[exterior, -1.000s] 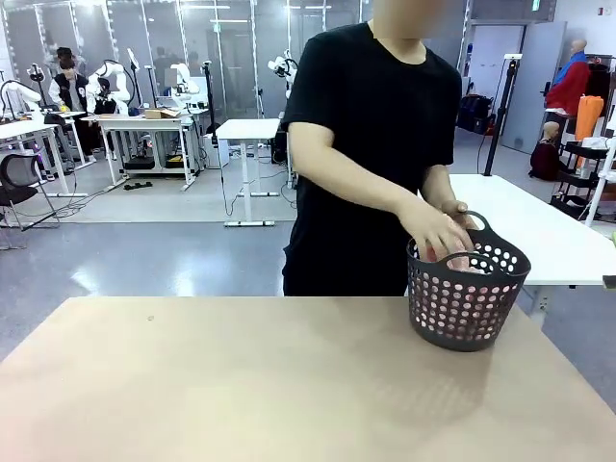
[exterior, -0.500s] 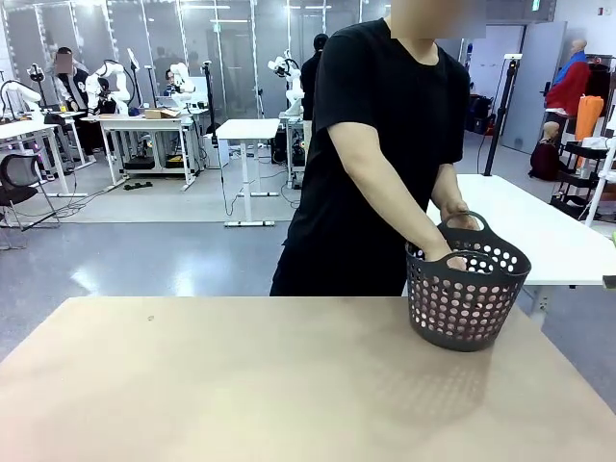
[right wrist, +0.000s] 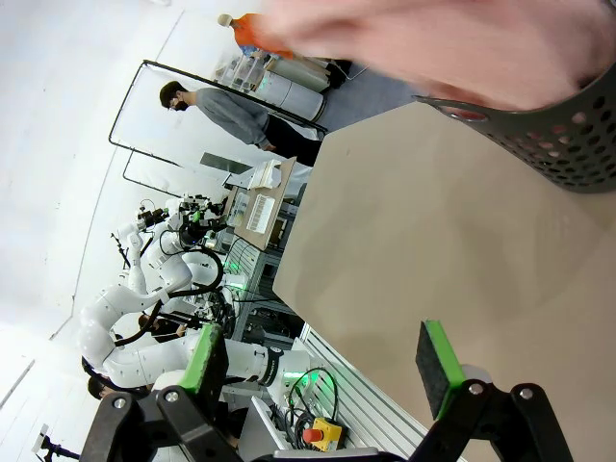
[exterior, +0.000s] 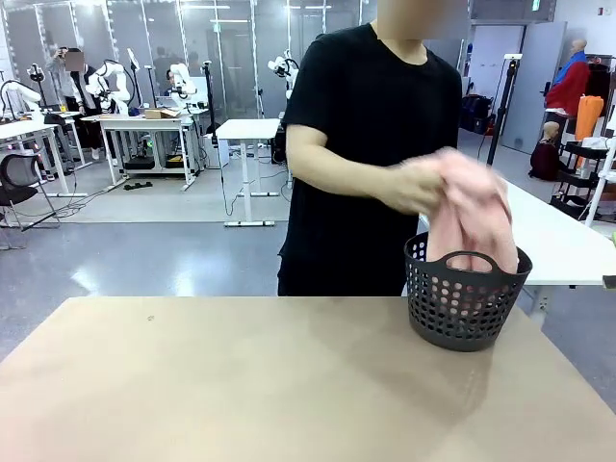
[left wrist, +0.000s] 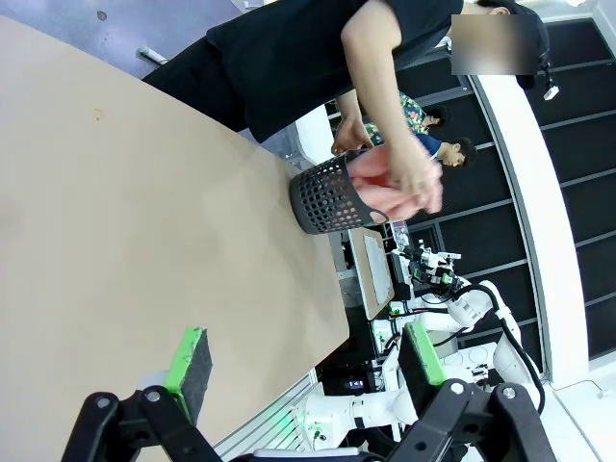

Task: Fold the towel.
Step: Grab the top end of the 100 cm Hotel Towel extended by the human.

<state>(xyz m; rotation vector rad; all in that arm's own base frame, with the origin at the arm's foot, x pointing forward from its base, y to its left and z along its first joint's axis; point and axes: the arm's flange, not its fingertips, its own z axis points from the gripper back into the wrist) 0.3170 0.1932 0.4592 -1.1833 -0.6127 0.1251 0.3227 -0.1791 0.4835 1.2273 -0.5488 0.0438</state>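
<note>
We read no text, label, brand, number or sign anywhere; the printed sheets (right wrist: 258,204) on a far board in the right wrist view are too small to make out.

The tan table (exterior: 241,385) is carrying one dark perforated plastic basket (exterior: 462,313), which is standing upright near the far edge, towards the right corner.

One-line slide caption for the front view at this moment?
A person's hand holds the pink towel half raised out of the dark basket on the robot's right of the table.
</note>
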